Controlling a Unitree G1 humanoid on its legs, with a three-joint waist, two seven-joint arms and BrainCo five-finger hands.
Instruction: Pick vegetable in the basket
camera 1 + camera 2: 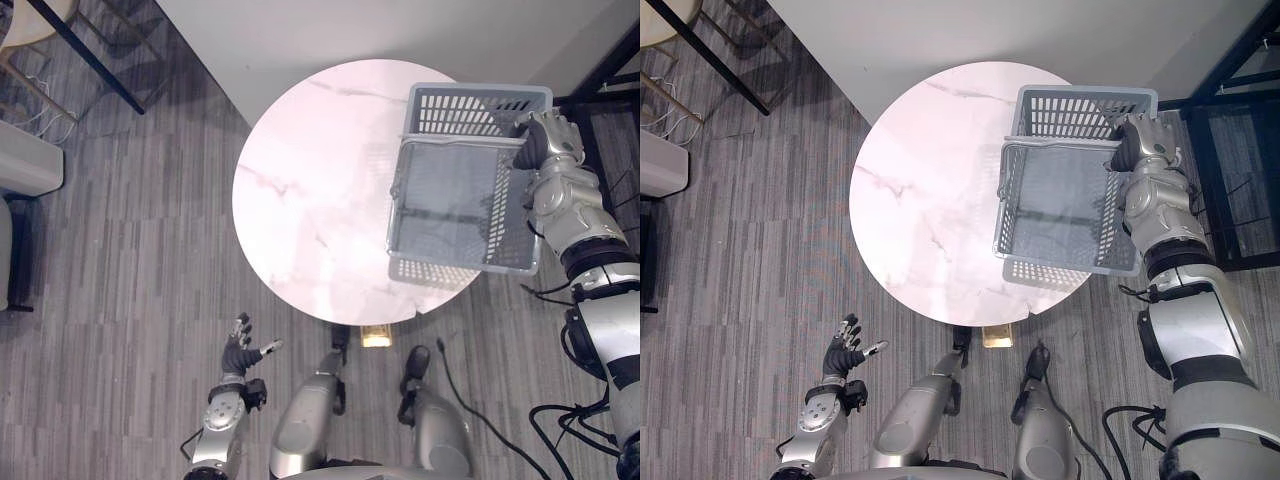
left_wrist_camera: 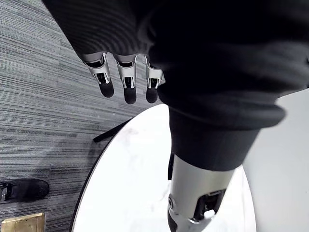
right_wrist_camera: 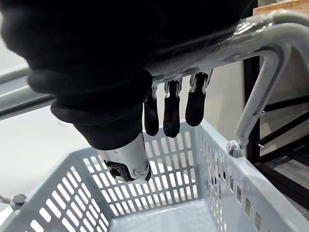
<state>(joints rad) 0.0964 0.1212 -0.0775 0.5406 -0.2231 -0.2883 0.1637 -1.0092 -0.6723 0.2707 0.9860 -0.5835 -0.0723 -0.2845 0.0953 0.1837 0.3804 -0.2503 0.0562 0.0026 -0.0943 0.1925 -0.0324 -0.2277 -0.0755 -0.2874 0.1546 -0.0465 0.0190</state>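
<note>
Basket: grey, slotted walls, at the round table's right side, its near end overhanging the rim.
Right hand: at the basket's far right corner, handle between thumb and straight fingers.
Left hand: low over the floor, fingers spread, well apart from the basket.
Open room: bare tabletop left of the basket; black frame near on its right.

Both eye views look down on the table and basket; wrist views sit close
</note>
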